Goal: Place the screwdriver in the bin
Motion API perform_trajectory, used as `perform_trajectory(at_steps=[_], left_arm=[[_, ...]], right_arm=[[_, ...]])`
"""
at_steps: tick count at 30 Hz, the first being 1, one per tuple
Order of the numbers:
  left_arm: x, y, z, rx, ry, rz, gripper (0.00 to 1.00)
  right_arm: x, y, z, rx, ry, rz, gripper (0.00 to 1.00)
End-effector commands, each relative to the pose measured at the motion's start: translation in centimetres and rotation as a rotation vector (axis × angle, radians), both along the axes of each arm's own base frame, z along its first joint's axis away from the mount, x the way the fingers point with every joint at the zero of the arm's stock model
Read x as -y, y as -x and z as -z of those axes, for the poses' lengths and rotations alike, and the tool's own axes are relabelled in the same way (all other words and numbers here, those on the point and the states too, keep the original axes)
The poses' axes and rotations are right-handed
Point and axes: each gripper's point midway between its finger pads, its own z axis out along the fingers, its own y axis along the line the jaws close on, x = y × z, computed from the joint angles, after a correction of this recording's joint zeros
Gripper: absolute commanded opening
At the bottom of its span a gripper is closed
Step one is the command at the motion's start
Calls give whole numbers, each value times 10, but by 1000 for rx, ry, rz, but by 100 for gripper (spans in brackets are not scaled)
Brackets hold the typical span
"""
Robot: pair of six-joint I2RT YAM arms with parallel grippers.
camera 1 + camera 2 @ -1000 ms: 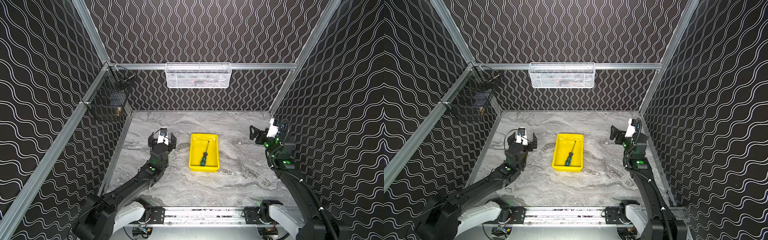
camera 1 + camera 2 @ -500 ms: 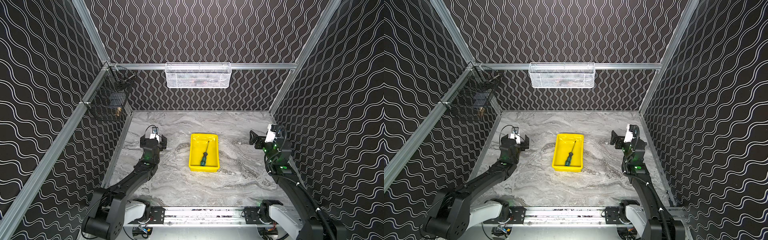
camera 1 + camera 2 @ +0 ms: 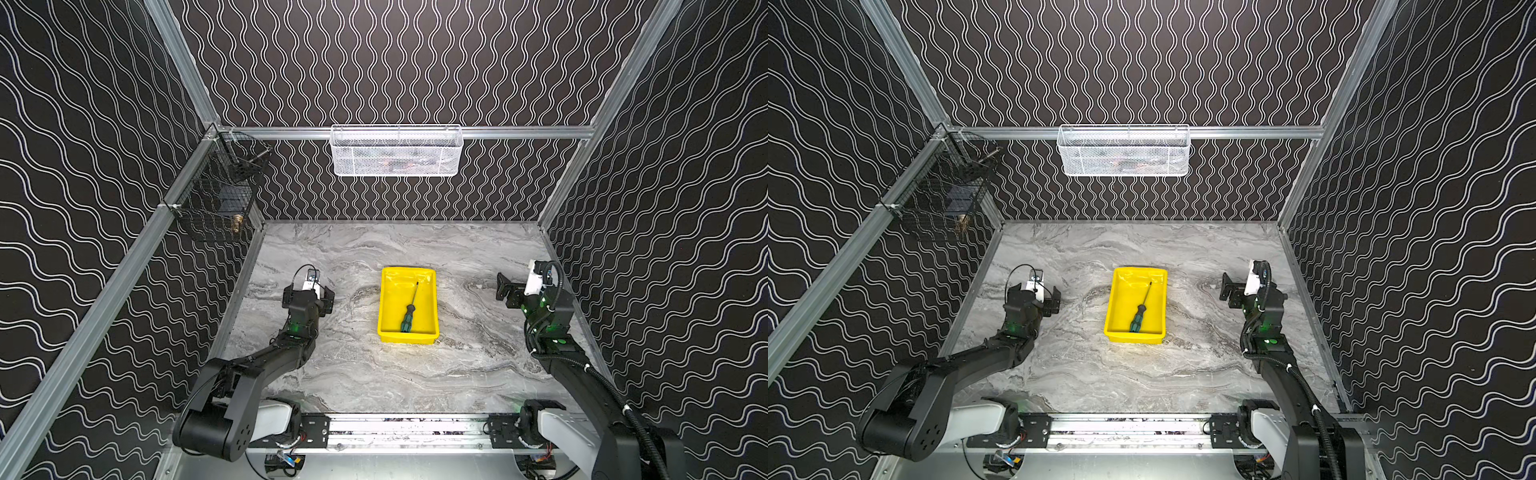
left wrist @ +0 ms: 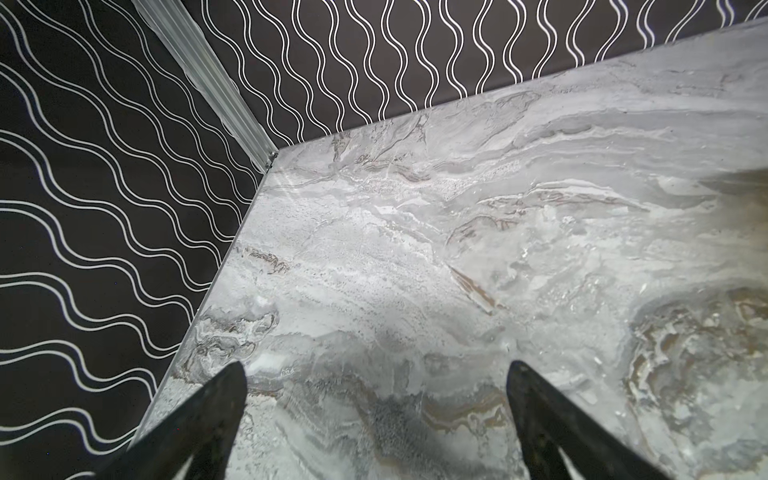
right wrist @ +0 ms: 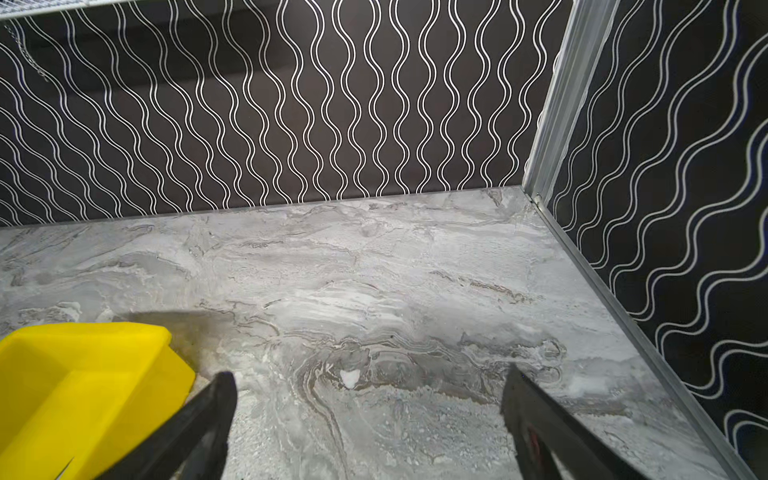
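Currently the screwdriver [image 3: 409,309] lies flat inside the yellow bin [image 3: 407,337], slightly diagonal, with its handle at the near wall and its shaft tip toward the far end. The bin sits mid-way across the marble tabletop [image 3: 374,374]. On the left gripper [image 4: 374,370] the jaws are spread wide and empty, over bare marble, well apart from the bin. On the right gripper [image 5: 368,378] the jaws are also wide and empty. In the right wrist view a bin corner shows just beside one finger.
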Motion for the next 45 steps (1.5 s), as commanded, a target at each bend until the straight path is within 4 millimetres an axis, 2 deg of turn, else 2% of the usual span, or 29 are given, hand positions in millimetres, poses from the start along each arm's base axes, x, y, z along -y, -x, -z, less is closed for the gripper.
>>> perform_trajectory(at_steps=[1,5,13,19,23,30,35,36,38,41,45], left_arm=[[8,-8,-12,87,35,51,99],[6,-19,-3,86,77,62,99],[0,-25,21,63,133,91,99],[-8,-29,43,41,195,95,99],[-4,-35,50,-18,201,132,99],[-3,-37,48,-8,192,137,99],[-3,-37,49,-11,193,135,99],[-3,-37,48,-8,192,137,99],[-3,-37,48,-9,191,136,99],[-3,-37,48,-8,192,136,99],[-3,-36,48,-6,193,136,99]], right_arm=[[-4,-2,-8,61,5,-25,99],[-2,3,-5,72,2,-13,99],[11,7,-5,137,6,63,99],[12,-1,11,109,65,60,99],[12,-5,23,116,64,59,99],[24,-14,53,98,40,126,99],[32,-9,70,130,26,181,99],[32,-9,68,151,33,181,99],[31,-11,76,94,28,171,99],[25,-22,79,63,38,131,99],[30,-30,86,3,19,148,99]])
